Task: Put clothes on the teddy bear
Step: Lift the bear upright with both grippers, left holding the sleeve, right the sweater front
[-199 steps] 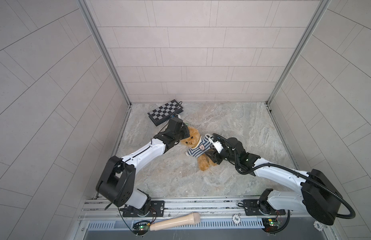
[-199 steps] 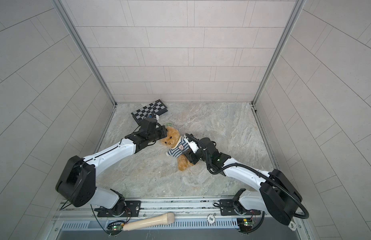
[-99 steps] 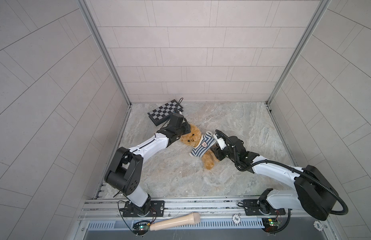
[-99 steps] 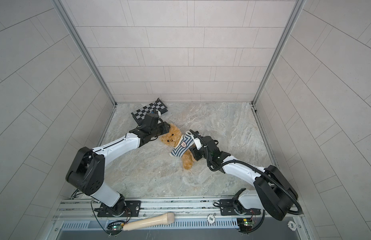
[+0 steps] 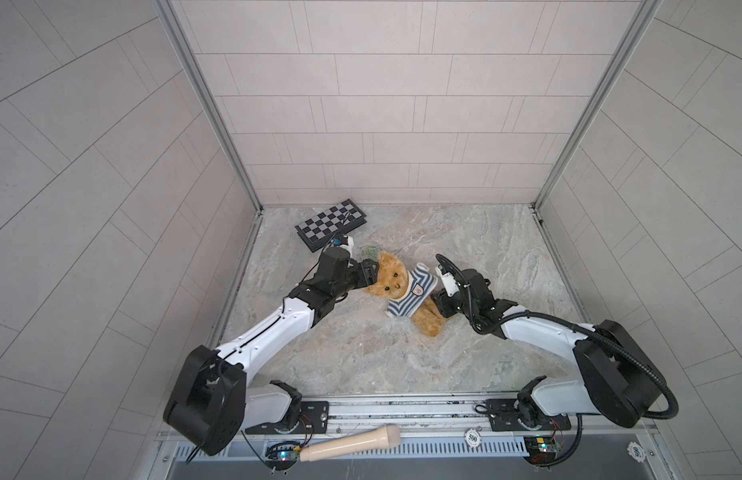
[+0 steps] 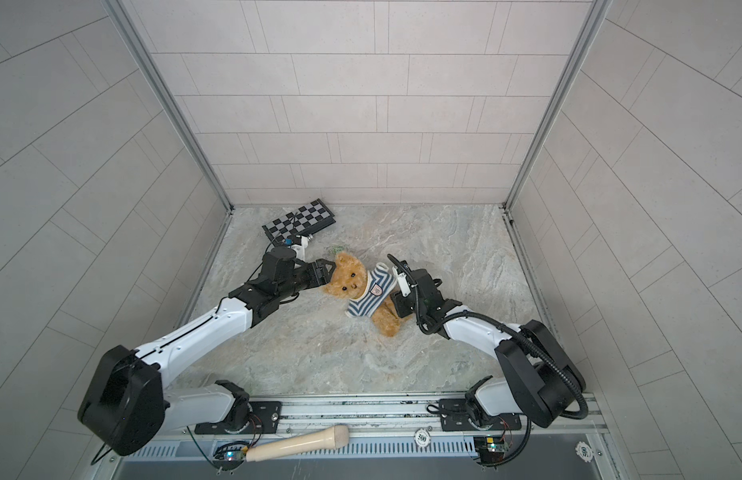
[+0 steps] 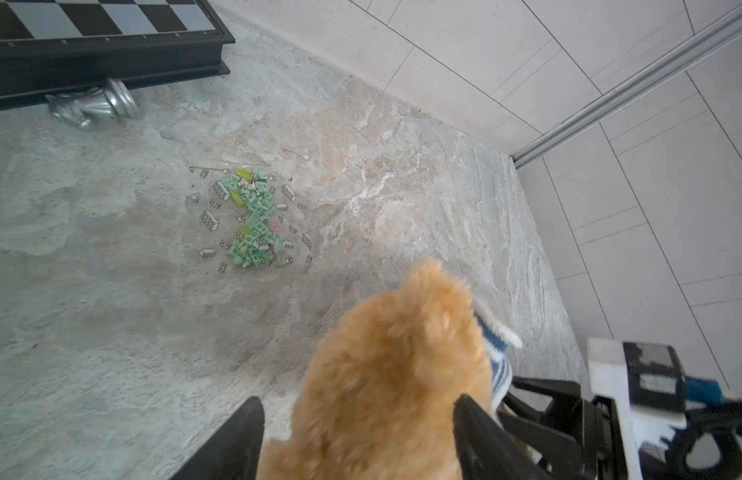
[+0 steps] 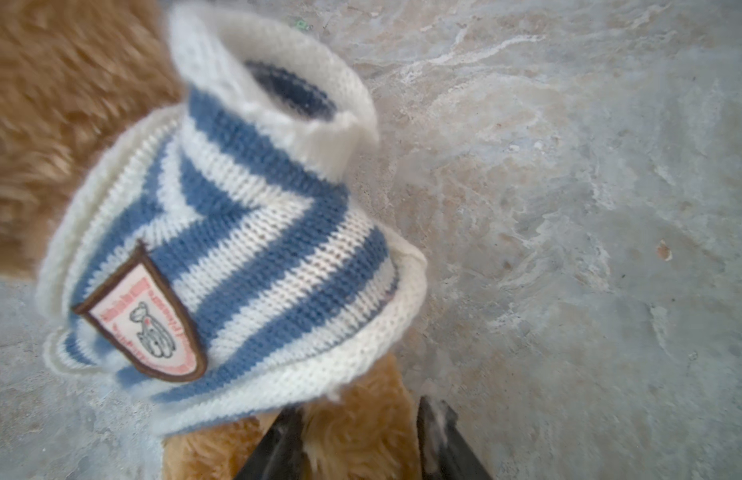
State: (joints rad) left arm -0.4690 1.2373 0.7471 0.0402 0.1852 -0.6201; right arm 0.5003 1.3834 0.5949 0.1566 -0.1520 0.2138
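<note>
— Fingers?
— The left gripper (image 7: 359, 401) has its fingers spread beside the head of the fluffy golden-brown plush teddy bear (image 5: 392, 282). The right gripper (image 8: 359, 409) pinches its leg. The bear lies face-up, mid-table.
— Step?
— The blue-and-white striped knitted sweater (image 8: 253, 232) covers the torso, but one sleeve gapes empty. Next, probably, an arm needs threading through.

Both arms are stretched low toward the middle. The left gripper (image 5: 371, 272) is spread wide, while the right gripper (image 5: 437, 306) is closed on the bear's (image 5: 396, 282) leg.
</note>
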